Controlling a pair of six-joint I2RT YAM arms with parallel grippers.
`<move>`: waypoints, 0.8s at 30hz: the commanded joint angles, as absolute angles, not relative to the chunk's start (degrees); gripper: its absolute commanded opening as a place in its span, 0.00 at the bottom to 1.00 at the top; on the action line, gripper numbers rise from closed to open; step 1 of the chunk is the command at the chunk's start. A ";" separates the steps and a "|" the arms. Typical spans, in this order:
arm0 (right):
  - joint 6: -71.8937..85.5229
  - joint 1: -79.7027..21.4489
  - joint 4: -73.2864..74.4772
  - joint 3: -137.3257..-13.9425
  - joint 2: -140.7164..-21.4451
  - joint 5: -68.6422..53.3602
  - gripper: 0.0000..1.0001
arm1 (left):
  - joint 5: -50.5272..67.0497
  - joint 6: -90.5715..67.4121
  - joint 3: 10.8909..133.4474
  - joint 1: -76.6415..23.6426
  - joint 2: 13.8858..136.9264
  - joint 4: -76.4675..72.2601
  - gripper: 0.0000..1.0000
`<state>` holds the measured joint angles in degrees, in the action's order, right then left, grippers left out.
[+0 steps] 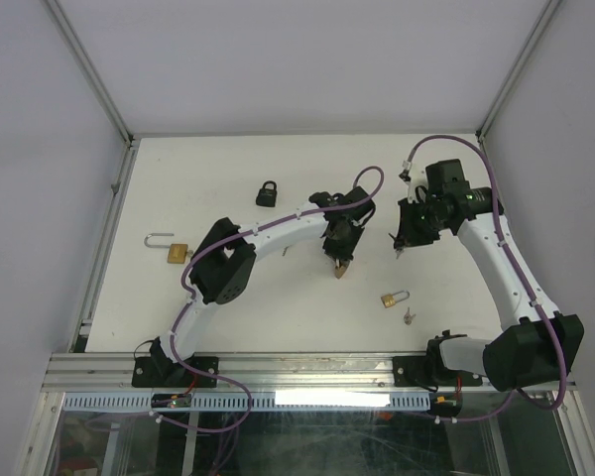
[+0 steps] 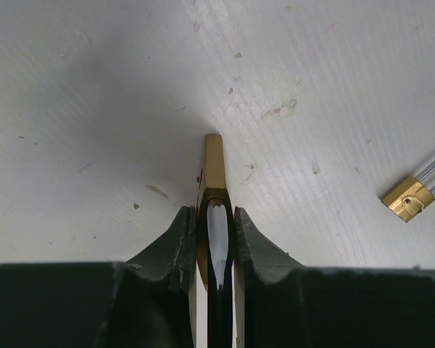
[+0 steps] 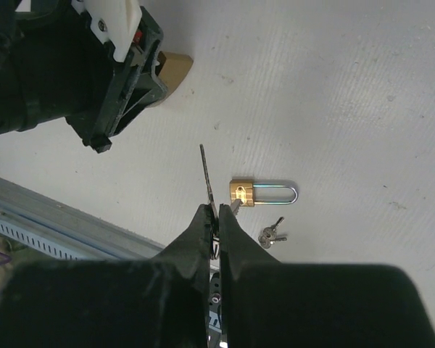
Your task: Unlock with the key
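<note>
Nearest, a second small brass padlock lies on the white table. Beyond it, the left gripper clamps a rigid brass padlock body by its flat faces; the right gripper pinches a thin steel key, probably slippery, best held at its bow.

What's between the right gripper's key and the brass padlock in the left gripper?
Nothing but bare table. The top view shows a clear gap from the key in the right gripper to the brass padlock in the left gripper.

no legible text (none anywhere)
</note>
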<state>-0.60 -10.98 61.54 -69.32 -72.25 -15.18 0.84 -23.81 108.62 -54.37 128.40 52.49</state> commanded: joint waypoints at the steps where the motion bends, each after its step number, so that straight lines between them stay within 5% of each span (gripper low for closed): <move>1: -2.31 -10.65 60.03 -72.90 -71.10 -20.47 0.00 | 5.39 -23.05 110.32 -53.25 125.29 49.54 0.00; 7: -7.48 -10.64 59.23 -78.19 -67.39 -30.90 0.00 | 27.93 -22.88 104.52 -41.38 111.03 30.57 0.00; 14: -16.67 -10.68 57.68 -91.67 -64.96 -51.71 0.00 | 64.23 -31.54 98.52 -29.09 95.80 -12.86 0.00; 24: -9.12 -11.40 46.94 -95.63 -63.08 -59.43 0.00 | 75.34 -36.45 104.11 -28.30 93.01 -31.04 0.00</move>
